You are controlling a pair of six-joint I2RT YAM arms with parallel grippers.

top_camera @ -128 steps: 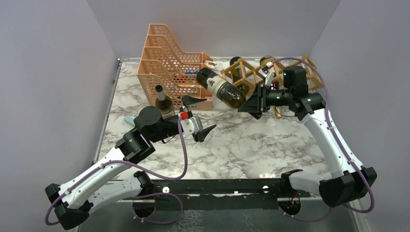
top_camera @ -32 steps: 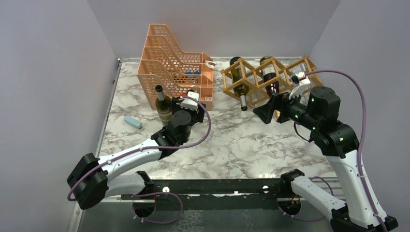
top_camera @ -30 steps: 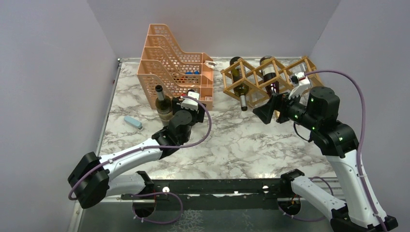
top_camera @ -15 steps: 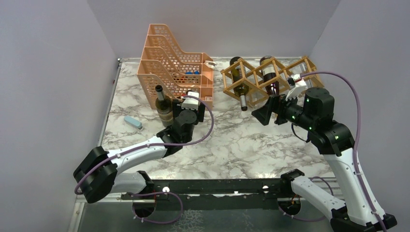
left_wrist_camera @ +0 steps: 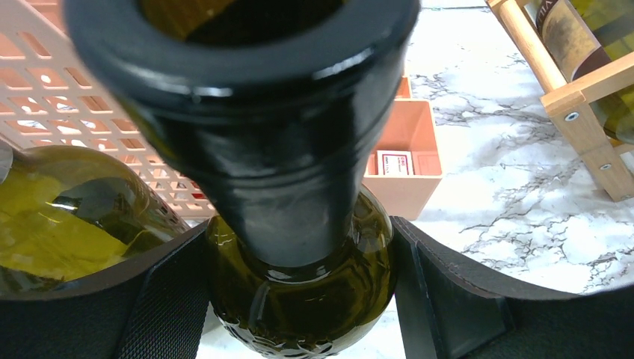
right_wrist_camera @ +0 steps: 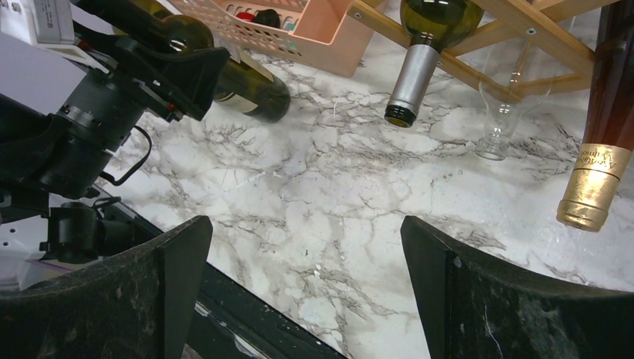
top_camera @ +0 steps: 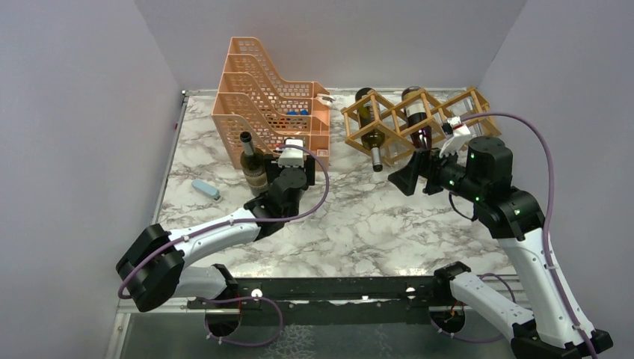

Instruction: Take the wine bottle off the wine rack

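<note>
The wine bottle point(left_wrist_camera: 299, 314), dark green glass, fills the left wrist view with its neck pointing at the camera. My left gripper point(left_wrist_camera: 299, 247) is shut on its body, both pads against the glass. From above, that gripper point(top_camera: 288, 178) hides the bottle, just in front of the orange organizer. The wine rack point(top_camera: 437, 101), a tan wooden lattice, stands at the back right. It holds a green bottle point(top_camera: 366, 123) and a gold-capped bottle point(right_wrist_camera: 602, 164), necks pointing forward. My right gripper point(top_camera: 407, 178) hangs open and empty before the rack, over bare marble point(right_wrist_camera: 303, 224).
Another green bottle point(top_camera: 253, 161) stands upright just left of my left gripper. The orange perforated organizer point(top_camera: 262, 97) sits at the back left. A wine glass point(right_wrist_camera: 505, 112) stands under the rack. A small blue block point(top_camera: 205, 188) lies near the left edge.
Four seconds ago my right gripper held the bottle in the air; my left gripper now holds it by the organizer. Over the last second my right gripper crept slightly left.
</note>
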